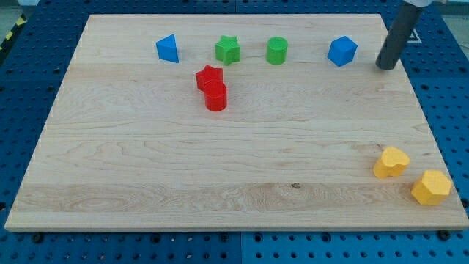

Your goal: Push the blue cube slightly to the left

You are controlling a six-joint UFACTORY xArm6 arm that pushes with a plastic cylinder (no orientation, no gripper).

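My tip (385, 67) (a bare rod, nothing to open or close) is standing just right of the blue cube (342, 51), apart. Striking it off-centre risks spinning it, or overshooting toward the green cylinder (277, 50).

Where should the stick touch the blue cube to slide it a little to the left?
There is nothing to grab with, so I push. My tip should meet the blue cube on its right face, coming from the view's right, where it already stands, apart from the cube. That face is flat and upright, so a centred push should probably slide it straight toward the green cylinder.
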